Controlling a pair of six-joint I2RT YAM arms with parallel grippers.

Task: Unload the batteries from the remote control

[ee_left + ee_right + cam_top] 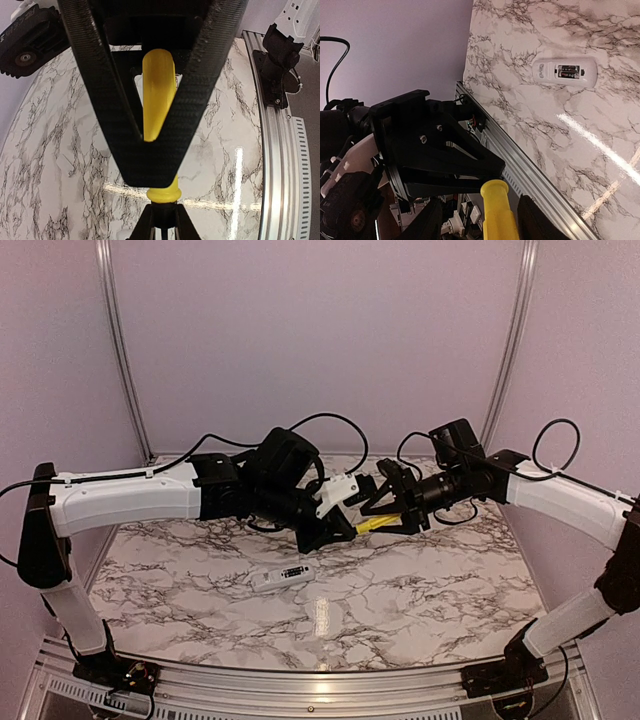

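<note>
Setting: robotics lab test cell. Plain pale panel walls point(320, 330) on aluminium posts point(120, 350) enclose a marble-print tabletop point(430, 590). Aluminium rail point(300, 682) along near edge; cabled left arm point(130, 495) and right arm point(560, 495) mounted there.

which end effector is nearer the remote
Left. In the top view the left end effector is just up and right of the remote; the right end effector is farther right, beyond the yellow tool.

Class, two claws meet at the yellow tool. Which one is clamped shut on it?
The left claw: its fingers pinch the yellow tool tight by the handle, while the right claw has its fingers apart beside it, a gap showing.
</note>
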